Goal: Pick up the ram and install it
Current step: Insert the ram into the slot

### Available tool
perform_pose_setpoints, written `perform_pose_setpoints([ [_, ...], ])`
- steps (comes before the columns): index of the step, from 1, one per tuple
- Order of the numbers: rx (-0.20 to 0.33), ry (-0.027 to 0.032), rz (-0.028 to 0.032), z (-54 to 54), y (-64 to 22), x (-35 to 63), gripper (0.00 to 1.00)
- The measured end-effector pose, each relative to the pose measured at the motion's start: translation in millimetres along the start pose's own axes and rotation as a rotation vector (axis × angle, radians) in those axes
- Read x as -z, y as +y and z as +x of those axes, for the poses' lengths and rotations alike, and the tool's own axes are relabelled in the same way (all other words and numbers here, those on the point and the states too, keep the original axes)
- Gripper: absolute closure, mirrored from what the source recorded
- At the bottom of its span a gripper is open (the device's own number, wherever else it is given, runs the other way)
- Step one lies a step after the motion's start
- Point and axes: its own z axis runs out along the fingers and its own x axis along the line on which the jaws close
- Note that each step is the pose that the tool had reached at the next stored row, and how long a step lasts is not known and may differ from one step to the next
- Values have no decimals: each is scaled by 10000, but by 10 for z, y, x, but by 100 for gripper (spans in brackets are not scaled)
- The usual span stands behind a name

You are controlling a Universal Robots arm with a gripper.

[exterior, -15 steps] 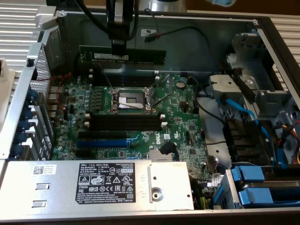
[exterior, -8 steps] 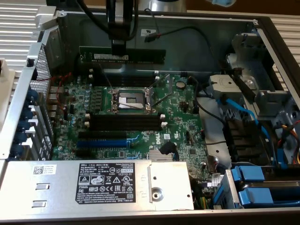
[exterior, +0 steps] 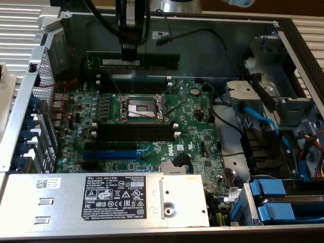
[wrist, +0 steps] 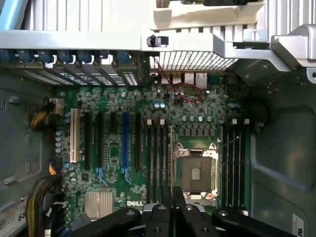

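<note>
The ram [exterior: 152, 61] is a long green stick with black chips and a pale label. It hangs level in the air above the motherboard's [exterior: 192, 131] far edge, over the far pair of black slots [exterior: 132, 81]. My gripper [exterior: 128, 50] comes down from above and is shut on the ram's top edge near its middle. In the wrist view my gripper [wrist: 172, 210] points at the board, with a dark edge pinched between its fingers, near the CPU socket [wrist: 196, 173]. Bare black slots lie on both sides of that socket [wrist: 155, 158] [wrist: 232, 158].
The open computer case surrounds the board. A second pair of black slots [exterior: 134, 127] and a blue expansion slot [exterior: 109, 152] lie nearer. The power supply [exterior: 121, 195] is in front, blue drive cables [exterior: 258, 119] at the exterior view's right, and a black cable [exterior: 202, 35] along the far wall.
</note>
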Motion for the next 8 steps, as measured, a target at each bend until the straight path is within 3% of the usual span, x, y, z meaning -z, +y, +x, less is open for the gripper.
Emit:
perform_pose_setpoints([
  [8, 2, 0, 16, 45, -2, -133, 88],
])
